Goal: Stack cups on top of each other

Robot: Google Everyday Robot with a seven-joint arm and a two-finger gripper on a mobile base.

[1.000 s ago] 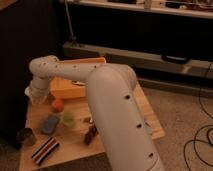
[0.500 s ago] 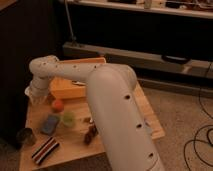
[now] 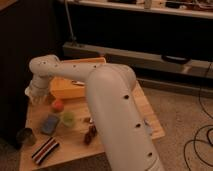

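Stack not begun | gripper closed, seemingly empty, table's ten o'clock | next we open for dark cup, eight o'clock of green cup

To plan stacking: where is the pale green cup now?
The green cup sits left in the camera view, right of the blue sponge, near the orange ball; the gripper is behind them.

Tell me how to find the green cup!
Look at the wooden table under the big white robot arm, whose gripper hangs over the table's far left edge. Near the middle sits the green cup, between the blue sponge and the arm. It's the only see-through, pale green thing; the other cup is dark.
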